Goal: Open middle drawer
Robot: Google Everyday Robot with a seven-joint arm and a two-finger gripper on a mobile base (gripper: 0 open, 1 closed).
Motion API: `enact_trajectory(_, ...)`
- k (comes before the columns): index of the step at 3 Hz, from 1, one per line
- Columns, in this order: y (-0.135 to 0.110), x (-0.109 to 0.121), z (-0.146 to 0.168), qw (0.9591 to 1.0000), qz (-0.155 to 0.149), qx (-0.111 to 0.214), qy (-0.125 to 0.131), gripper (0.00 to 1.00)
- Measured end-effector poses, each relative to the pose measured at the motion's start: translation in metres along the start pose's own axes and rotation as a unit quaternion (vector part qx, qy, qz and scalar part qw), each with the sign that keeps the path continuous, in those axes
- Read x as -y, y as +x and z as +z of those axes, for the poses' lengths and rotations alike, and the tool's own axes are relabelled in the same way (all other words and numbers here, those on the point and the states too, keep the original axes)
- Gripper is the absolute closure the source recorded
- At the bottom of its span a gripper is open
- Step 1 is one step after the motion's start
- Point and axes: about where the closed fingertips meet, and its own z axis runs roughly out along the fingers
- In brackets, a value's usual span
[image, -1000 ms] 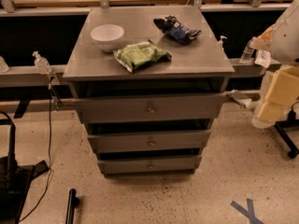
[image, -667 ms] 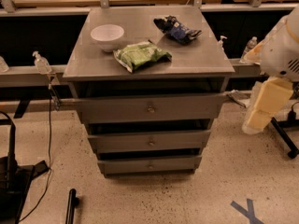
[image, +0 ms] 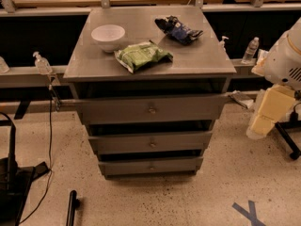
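Grey flat-fronted middle drawer (image: 123, 143) (small round knob (image: 152, 145)), cream blocky claw (image: 259, 124) at right, grip unclear

So the cabinet (image: 202, 55) has a bowl (image: 108, 34) at the back left of its top, one snack bag (image: 142, 56) just in front and right of it, and another bag (image: 178, 30) back right. The middle drawer (image: 150, 142) sits between the top drawer (image: 150, 108) and the bottom drawer (image: 150, 166). The gripper (image: 258, 126) hangs off to the cabinet's right, not touching it.

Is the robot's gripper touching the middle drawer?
Apart: camera view shows the gripper far right of the cabinet, floor between it and the middle drawer.
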Motion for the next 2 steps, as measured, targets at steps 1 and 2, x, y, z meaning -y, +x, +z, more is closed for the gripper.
enact_trajectory(1,-0.006,0.008,0.035,0.9996,0.012,-0.025,-0.003,0.00)
enact_trajectory(2,-0.030,0.005,0.107,0.9986,0.040,0.009,-0.034,0.00)
